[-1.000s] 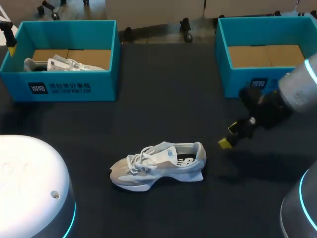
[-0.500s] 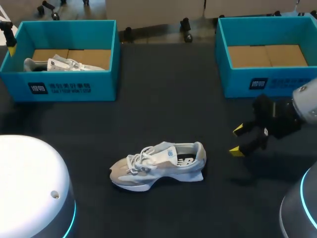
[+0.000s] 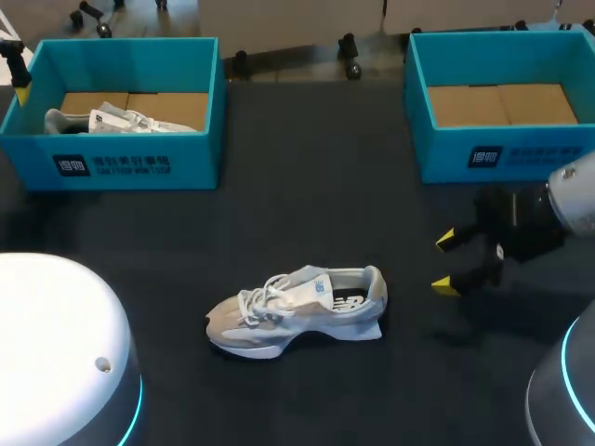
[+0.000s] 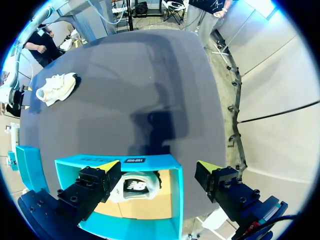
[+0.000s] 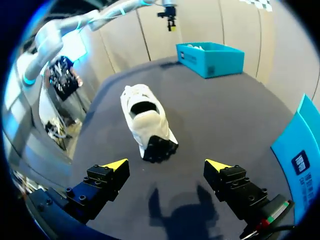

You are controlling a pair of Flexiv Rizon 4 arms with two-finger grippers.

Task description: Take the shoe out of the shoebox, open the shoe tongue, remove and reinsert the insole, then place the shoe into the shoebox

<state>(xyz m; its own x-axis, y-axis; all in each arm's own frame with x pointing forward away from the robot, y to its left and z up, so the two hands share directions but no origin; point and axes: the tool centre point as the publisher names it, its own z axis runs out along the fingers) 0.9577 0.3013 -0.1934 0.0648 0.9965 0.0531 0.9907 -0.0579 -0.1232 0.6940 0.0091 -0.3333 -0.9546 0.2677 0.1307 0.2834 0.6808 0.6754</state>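
A grey-and-white shoe lies on its sole mid-table on the black cloth, toe to the left. My right gripper hovers open a short way right of its heel, holding nothing. In the right wrist view the shoe lies heel-first ahead of the open right gripper. A second shoe rests in the left teal shoebox. My left gripper hangs at that box's far left corner. From the left wrist, the open left gripper is high above the box and its shoe.
A second teal shoebox at the back right shows only its cardboard floor. It stands just behind my right gripper, and its wall is close beside the right fingers. Black cloth lies between the two boxes and around the shoe.
My right gripper drew back to the right, away from the shoe's heel, and turned so its fingers stand one above the other. The shoe and left arm stayed put.
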